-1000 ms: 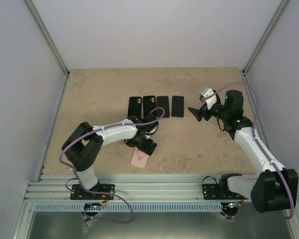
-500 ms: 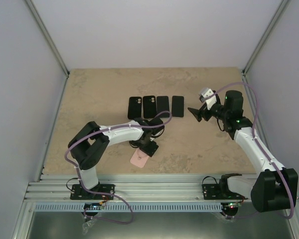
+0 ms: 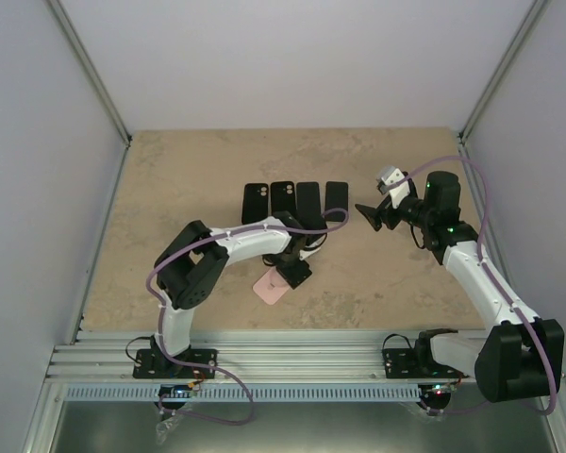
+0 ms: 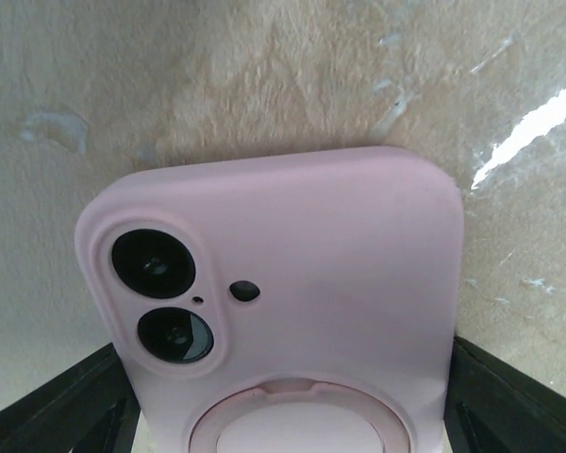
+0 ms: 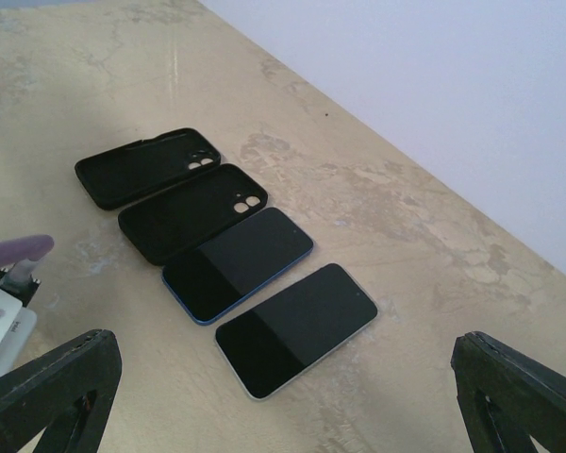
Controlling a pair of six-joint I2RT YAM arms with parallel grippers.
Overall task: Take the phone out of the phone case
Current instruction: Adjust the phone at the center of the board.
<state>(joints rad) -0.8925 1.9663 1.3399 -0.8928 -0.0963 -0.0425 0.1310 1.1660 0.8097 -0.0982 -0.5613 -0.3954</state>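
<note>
While my left gripper straddles the pink silicone phone case, my right gripper hangs wide, empty, far right; next, I reckon, it must push the phone out.

Beige table: two black cases, two phones, side by side

The pale pink rubbery phone case is one plain colour, with two glossy black lenses in its cutout. The flat stone-look counter is beige, mottled with cream patches and greyish veins. On it lie a matte black empty case, a second matte black case, a black-screened phone with a blue rim and a black-screened phone with a whitish rim. The left arm and right arm are white and black, trailing purple cables. The left fingers and right fingers are black. The plain walls are pale grey.
</note>
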